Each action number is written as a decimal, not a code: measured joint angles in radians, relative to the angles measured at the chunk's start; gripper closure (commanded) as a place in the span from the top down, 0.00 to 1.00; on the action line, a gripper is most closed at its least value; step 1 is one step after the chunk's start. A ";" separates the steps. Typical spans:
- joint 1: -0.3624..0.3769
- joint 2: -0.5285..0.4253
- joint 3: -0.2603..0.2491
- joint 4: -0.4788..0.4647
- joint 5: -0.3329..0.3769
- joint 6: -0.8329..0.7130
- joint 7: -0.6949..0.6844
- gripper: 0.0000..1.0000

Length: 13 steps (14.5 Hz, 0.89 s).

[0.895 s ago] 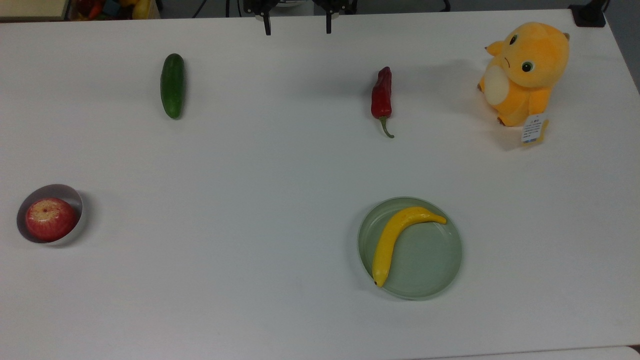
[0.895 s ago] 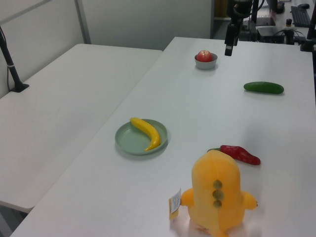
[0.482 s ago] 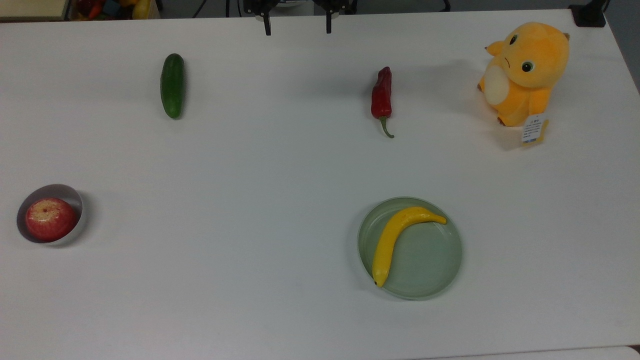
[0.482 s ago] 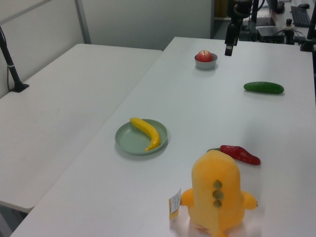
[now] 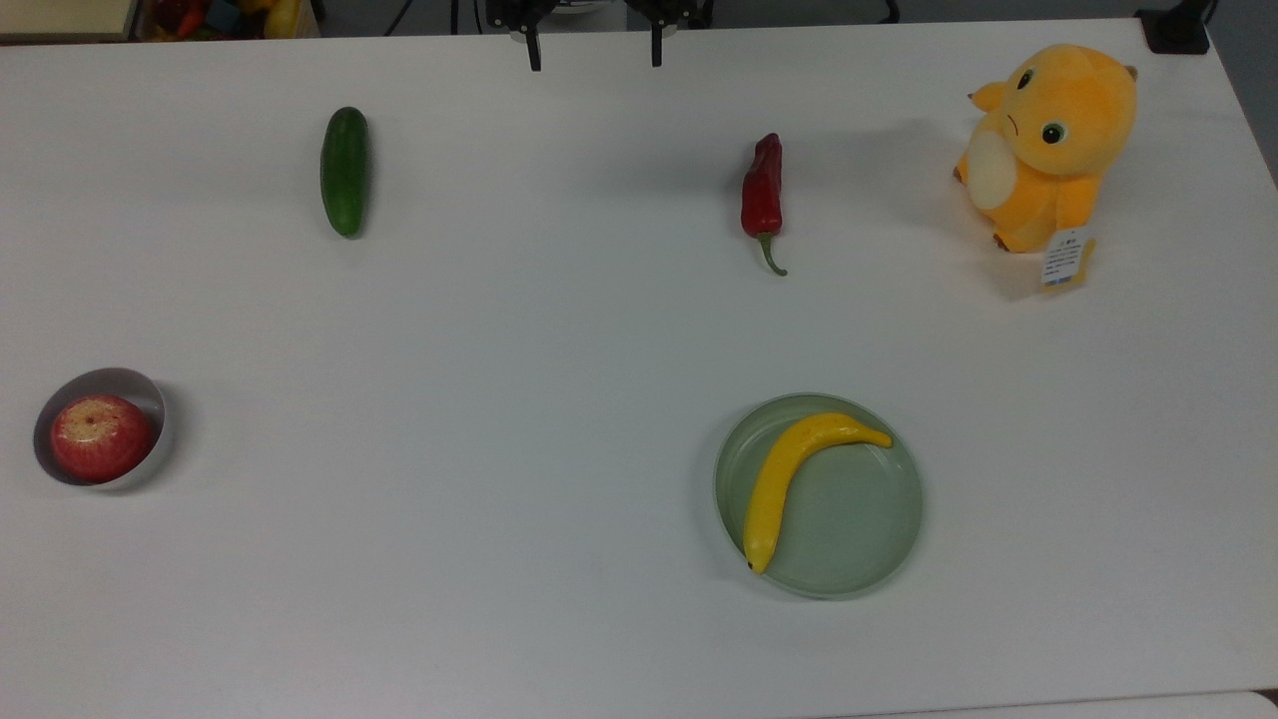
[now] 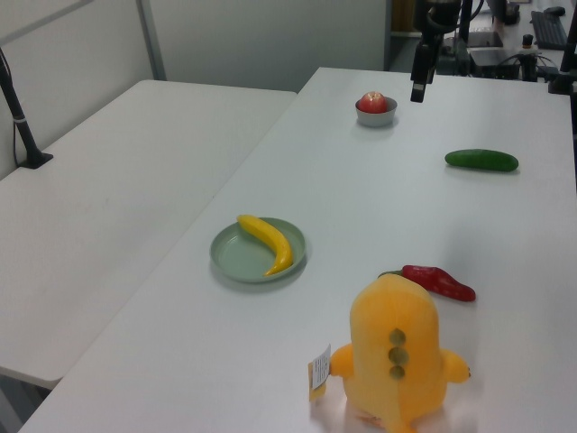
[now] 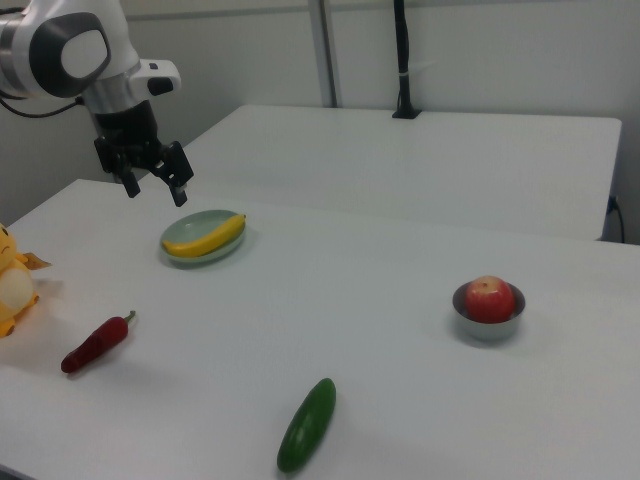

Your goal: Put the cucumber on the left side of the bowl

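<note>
The dark green cucumber (image 5: 344, 172) (image 6: 481, 160) (image 7: 307, 425) lies flat on the white table, toward the top view's upper left. The small white bowl (image 5: 112, 380) (image 6: 376, 118) (image 7: 488, 329) stands near the top view's left edge with a red apple (image 5: 98, 448) in it. My gripper (image 5: 595, 52) (image 7: 157, 189) hangs high above the table's far edge in the top view, well apart from the cucumber and the bowl. Its fingers are spread wide with nothing between them. In the left view the gripper (image 6: 418, 86) is seen side-on, beside the bowl.
A red chili pepper (image 5: 762, 195) lies right of the cucumber in the top view. A yellow plush toy (image 5: 1048, 140) sits at the top view's upper right. A pale-green dish (image 5: 869, 539) holds a banana (image 5: 789, 479). A second white table (image 6: 117, 180) adjoins in the left view.
</note>
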 measured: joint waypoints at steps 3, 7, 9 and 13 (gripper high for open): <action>0.002 0.000 0.000 0.000 0.000 0.000 -0.001 1.00; 0.003 0.005 0.001 -0.003 0.000 0.000 -0.008 1.00; 0.003 0.011 0.001 -0.010 0.000 0.000 -0.052 1.00; -0.017 0.014 -0.015 -0.026 0.000 -0.022 -0.228 1.00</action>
